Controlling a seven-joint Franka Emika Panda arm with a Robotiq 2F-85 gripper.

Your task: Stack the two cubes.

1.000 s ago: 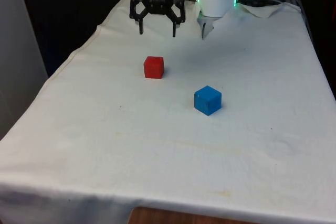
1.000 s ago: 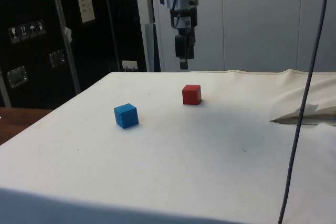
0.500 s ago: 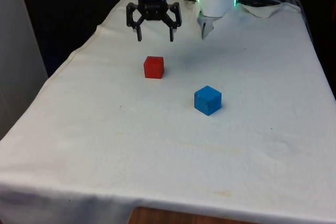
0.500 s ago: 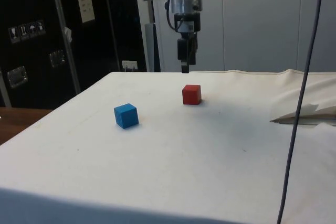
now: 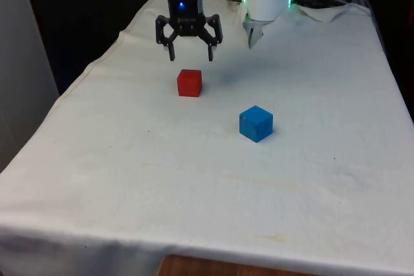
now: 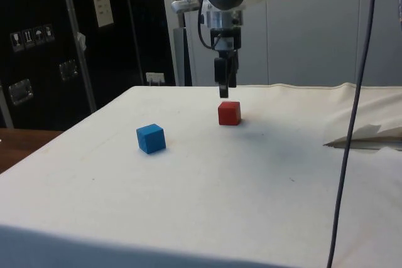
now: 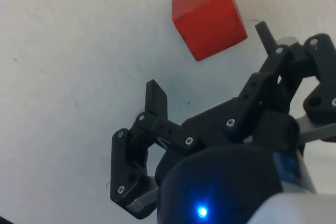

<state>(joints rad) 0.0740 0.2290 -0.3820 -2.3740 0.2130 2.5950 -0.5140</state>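
Looking across the table, the gripper (image 5: 189,58) hangs with fingers spread wide above the red cube (image 5: 189,83), which sits toward the far edge; the blue cube (image 5: 256,123) lies nearer the middle. From the side, the fingertips seem just above the cube. At the wrist, I'd centre it between them before descending.

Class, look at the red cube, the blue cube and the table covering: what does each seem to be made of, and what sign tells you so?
Red cube: probably painted wood or plastic; flat matte faces, crisp edges, no gloss.
Blue cube: likely the same; even matte colour, sharp corners.
Table covering: white woven cloth; soft creases and folds, draping over the edges.
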